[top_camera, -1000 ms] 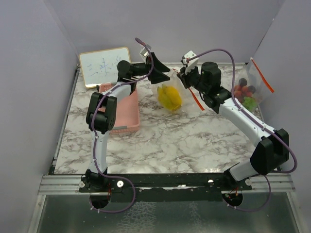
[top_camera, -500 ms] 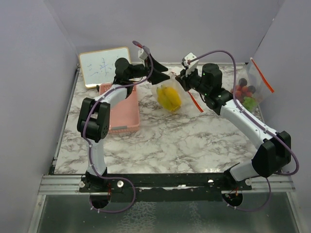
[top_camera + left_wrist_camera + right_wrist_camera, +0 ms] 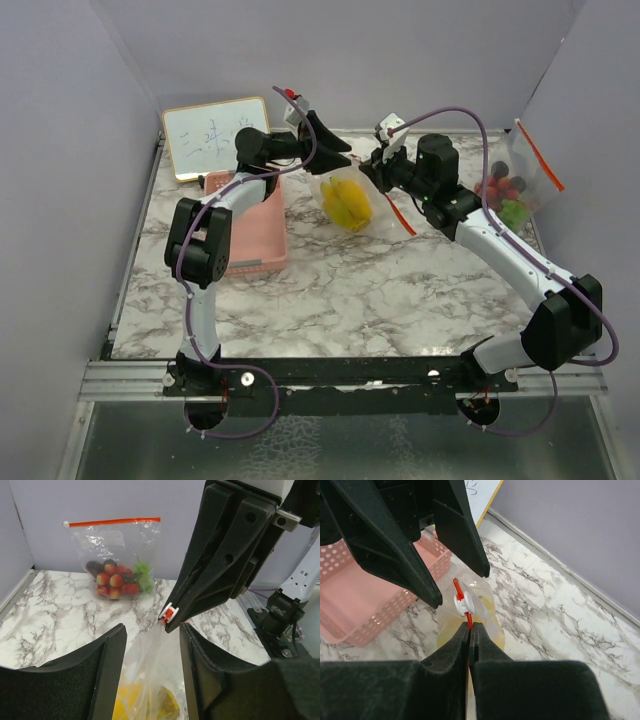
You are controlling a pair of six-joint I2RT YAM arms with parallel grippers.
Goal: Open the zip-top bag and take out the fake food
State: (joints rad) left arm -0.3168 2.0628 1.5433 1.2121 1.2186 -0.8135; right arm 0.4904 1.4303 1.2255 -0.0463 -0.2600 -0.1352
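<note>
At the lower left, the left arm rises from its base, folds at the elbow beside the pink basket [image 3: 255,235] and stretches rightward. The left gripper [image 3: 152,627] stands parted, one jaw on either side of the zip-top bag [image 3: 156,662], not pinching it. Yellow fake food [image 3: 348,203] sits in the bag's bottom at top centre. From the lower right, the right arm reaches up and leftward. The right gripper [image 3: 469,626] is clenched on the bag's red zip strip [image 3: 456,586], with the white slider [image 3: 462,605] just past its tips. At the far right, a second bag [image 3: 525,160] holding red fruit, dark vegetables and greens leans on the wall.
</note>
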